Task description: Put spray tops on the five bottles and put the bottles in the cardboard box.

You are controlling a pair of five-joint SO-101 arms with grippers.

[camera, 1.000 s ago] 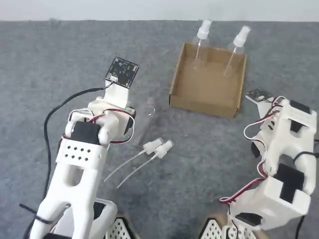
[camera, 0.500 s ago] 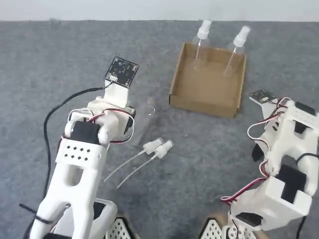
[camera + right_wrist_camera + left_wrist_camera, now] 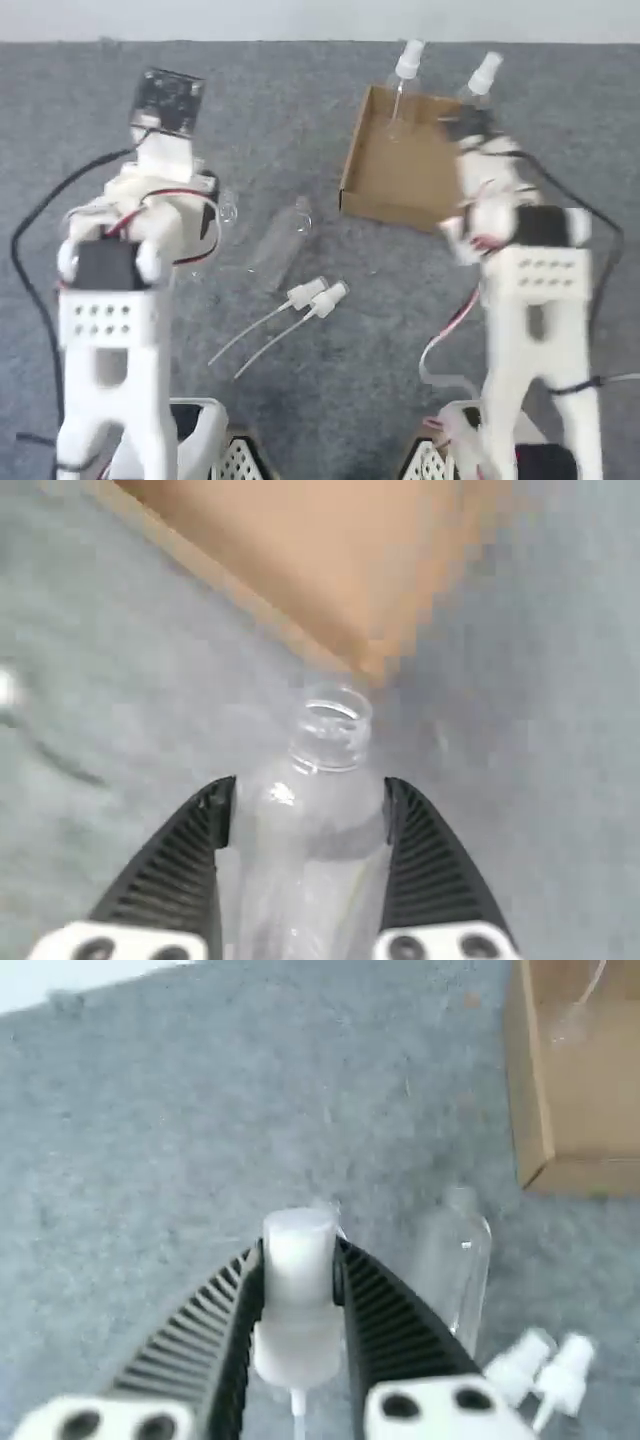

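Observation:
My left gripper is shut on a white spray top, held above the grey mat to the left of a capless clear bottle that lies on its side. Another clear bottle lies just past the held top. My right gripper is shut on another open-necked clear bottle, close to a corner of the cardboard box. The right arm hangs over the box's right front part. Two bottles with spray tops stand at the box's far wall.
Two loose spray tops with long tubes lie on the mat in front of a lying bottle, also seen as spray tops from the left wrist. The left arm stands at the left.
The left arm has shifted left and farther back, uncovering a lying bottle. The right arm has swung from the table's right edge up and left to the box's right side.

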